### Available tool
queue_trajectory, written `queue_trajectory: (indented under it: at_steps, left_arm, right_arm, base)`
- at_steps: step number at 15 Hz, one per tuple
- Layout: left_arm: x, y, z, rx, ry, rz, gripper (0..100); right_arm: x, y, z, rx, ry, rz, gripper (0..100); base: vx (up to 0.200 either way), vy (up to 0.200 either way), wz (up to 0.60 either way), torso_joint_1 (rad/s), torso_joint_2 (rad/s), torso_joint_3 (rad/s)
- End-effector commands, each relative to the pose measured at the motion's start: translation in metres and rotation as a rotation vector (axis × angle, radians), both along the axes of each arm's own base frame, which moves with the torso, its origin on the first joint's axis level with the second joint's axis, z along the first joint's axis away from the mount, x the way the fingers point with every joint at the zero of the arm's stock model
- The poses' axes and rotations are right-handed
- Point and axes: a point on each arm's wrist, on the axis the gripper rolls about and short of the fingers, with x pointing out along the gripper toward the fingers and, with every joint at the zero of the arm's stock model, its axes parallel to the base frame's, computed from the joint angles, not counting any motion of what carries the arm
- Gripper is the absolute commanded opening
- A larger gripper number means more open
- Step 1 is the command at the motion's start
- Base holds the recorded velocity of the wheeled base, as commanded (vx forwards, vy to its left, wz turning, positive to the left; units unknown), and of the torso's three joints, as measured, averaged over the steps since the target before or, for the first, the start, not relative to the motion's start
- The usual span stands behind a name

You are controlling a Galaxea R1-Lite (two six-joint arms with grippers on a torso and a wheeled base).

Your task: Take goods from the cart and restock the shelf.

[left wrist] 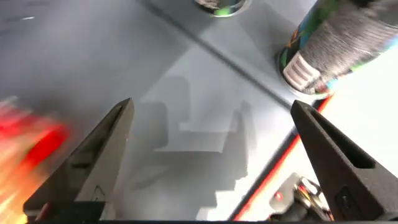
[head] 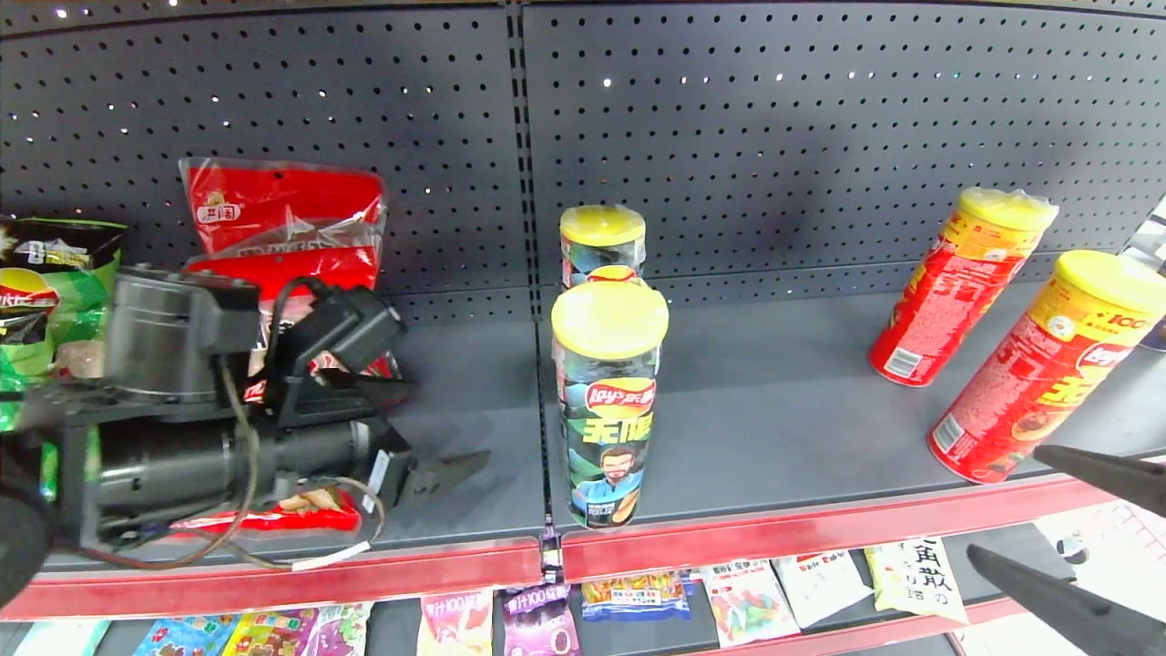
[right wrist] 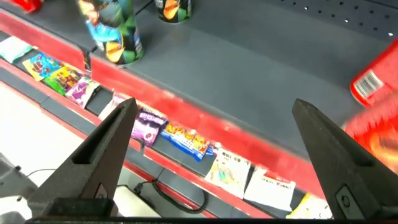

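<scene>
Presently both grippers are empty, so I judge the step to be the pause between one placement and the next pick.

The left gripper (head: 428, 428) hangs over the left half of the shelf (head: 774, 410), near its front edge, with the jaws spread wide and nothing between them. In the left wrist view only bare shelf lies under it. A flat red packet (head: 273, 519) lies below that arm, close to the front edge. A red bag (head: 282, 228) leans at the back, and a green bag (head: 55, 282) stands at the left end.

The right gripper (head: 1011, 501) is also spread and empty, in front of the shelf's right end, just outside the front edge.

A green can (head: 608, 401) stands upright in the middle, near the front edge, with a second can (head: 601, 239) behind it. Two red cans (head: 956, 282) (head: 1048, 364) stand at the right end, well apart from the green one.

The next move, I think, calls for going to the cart for another item. The wide bare part between the green can and the red cans seems the best place for it. The arm should be drawn out carefully, so that it does not knock over the green can.
</scene>
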Motion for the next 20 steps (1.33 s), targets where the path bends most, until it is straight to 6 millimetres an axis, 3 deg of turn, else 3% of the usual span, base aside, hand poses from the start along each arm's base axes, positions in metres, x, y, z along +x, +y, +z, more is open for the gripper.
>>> queue_trajectory:
  at_steps: [1, 2, 3, 4, 5, 6, 8, 11, 13, 17, 20]
  left_arm:
    - [-0.075, 0.048, 0.03, -0.047, -0.136, 0.238, 100]
    - [-0.091, 0.057, 0.034, -0.049, -0.143, 0.287, 100]
    - [-0.121, 0.071, 0.037, -0.051, -0.142, 0.354, 100]
    - [-0.129, 0.074, 0.037, -0.052, -0.142, 0.366, 100]
    - [-0.175, 0.094, 0.03, -0.055, -0.139, 0.449, 100]
    - [-0.197, 0.102, 0.023, -0.063, -0.12, 0.508, 100]
    - [-0.239, 0.112, 0.003, -0.137, -0.045, 0.71, 100]
    - [-0.277, 0.114, -0.034, -0.137, -0.014, 0.769, 100]
    - [-0.281, 0.114, -0.049, -0.147, -0.024, 0.772, 100]
    - [-0.277, 0.109, -0.079, -0.171, -0.066, 0.849, 100]
    - [-0.274, 0.105, -0.08, -0.254, -0.145, 0.72, 100]
  right_arm:
    - [-0.025, -0.017, -0.001, 0.044, -0.056, -0.058, 100]
    - [-0.032, -0.02, -0.003, 0.048, -0.048, -0.07, 100]
    - [-0.044, -0.026, -0.008, 0.061, -0.023, -0.08, 100]
    - [-0.047, -0.027, -0.009, 0.062, -0.019, -0.082, 100]
    - [-0.061, -0.034, -0.015, 0.057, -0.013, -0.133, 100]
    - [-0.065, -0.037, -0.018, 0.045, -0.002, -0.197, 100]
    - [-0.066, -0.04, -0.021, 0.041, 0.023, -0.387, 100]
    - [-0.077, -0.043, -0.04, 0.036, 0.038, -0.573, 100]
    - [-0.084, -0.043, -0.05, 0.028, 0.057, -0.601, 100]
    - [-0.108, -0.044, -0.097, 0.014, -0.025, -0.642, 100]
    - [-0.113, -0.042, -0.103, 0.054, -0.1, -0.555, 100]
  base:
    - [0.0, 0.0, 0.0, 0.0, 0.0, 0.0]
    - [0.0, 0.0, 0.0, 0.0, 0.0, 0.0]
    - [0.0, 0.0, 0.0, 0.0, 0.0, 0.0]
    - [0.0, 0.0, 0.0, 0.0, 0.0, 0.0]
    - [0.0, 0.0, 0.0, 0.0, 0.0, 0.0]
    - [0.0, 0.0, 0.0, 0.0, 0.0, 0.0]
    - [0.0, 0.0, 0.0, 0.0, 0.0, 0.0]
    - [0.0, 0.0, 0.0, 0.0, 0.0, 0.0]
    - [0.0, 0.0, 0.0, 0.0, 0.0, 0.0]
    - [0.0, 0.0, 0.0, 0.0, 0.0, 0.0]
    - [0.0, 0.0, 0.0, 0.0, 0.0, 0.0]
